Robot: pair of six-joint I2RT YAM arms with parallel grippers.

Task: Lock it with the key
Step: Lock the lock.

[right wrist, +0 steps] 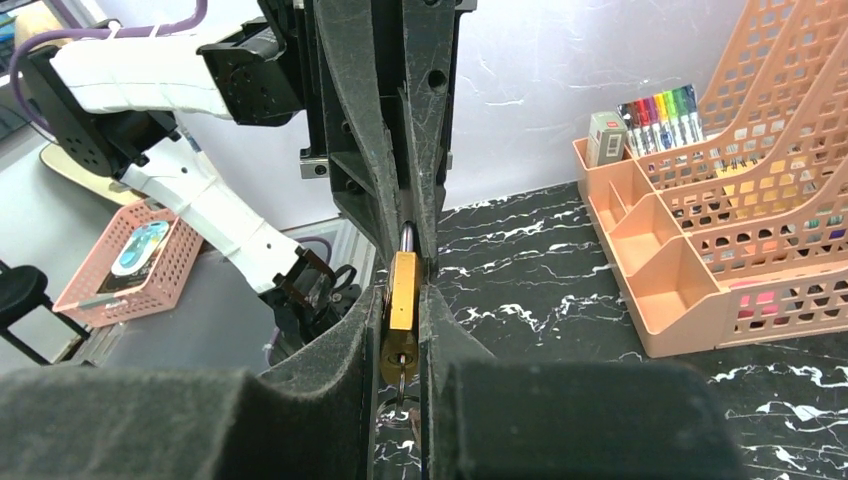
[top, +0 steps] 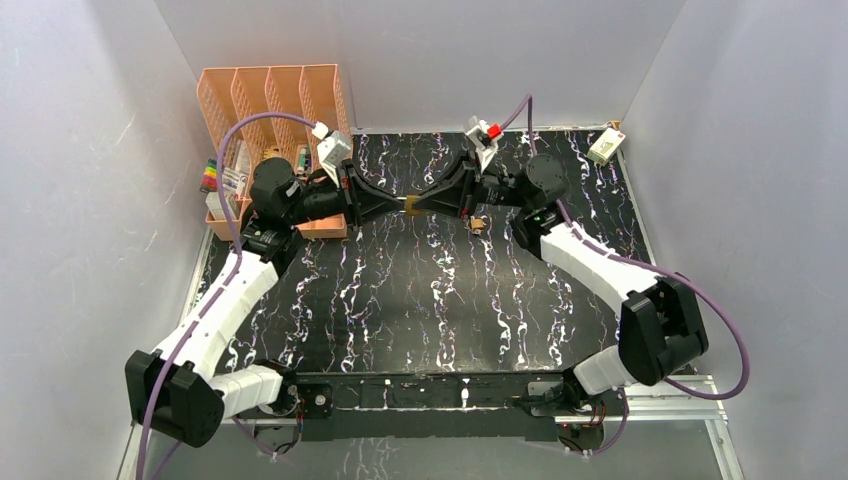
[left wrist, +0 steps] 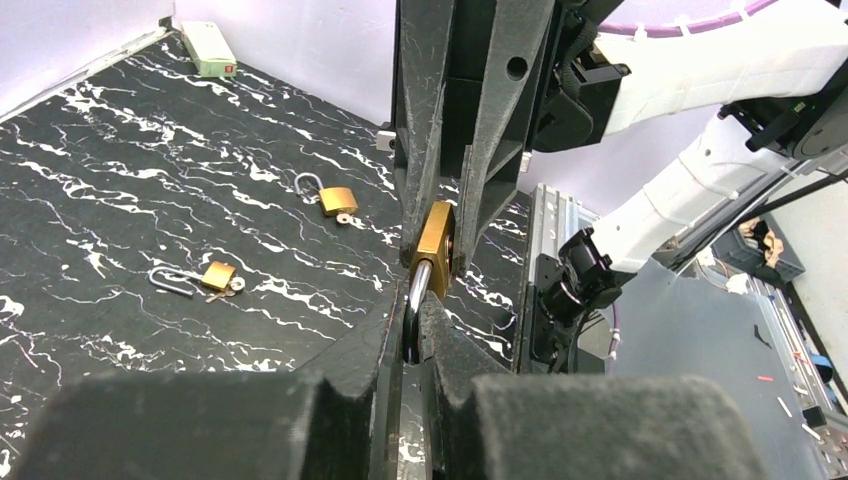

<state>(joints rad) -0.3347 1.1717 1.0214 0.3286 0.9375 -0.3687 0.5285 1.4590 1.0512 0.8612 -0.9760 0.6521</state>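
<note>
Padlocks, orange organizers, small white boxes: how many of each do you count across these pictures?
Brass padlocks: 3 (held padlock, near loose padlock, far loose padlock)
Orange organizer: 1
Small white boxes: 2
Total: 6

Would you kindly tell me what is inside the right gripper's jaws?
A brass padlock, clamped by its body in the right gripper; its shackle runs into the shut left gripper. A metal ring hangs at its lower end; any key there is covered by the fingers.

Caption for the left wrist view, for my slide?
Both arms' jaws clamp one brass padlock mid-air, left on its steel shackle; two other brass padlocks lie on the marbled black table.
</note>
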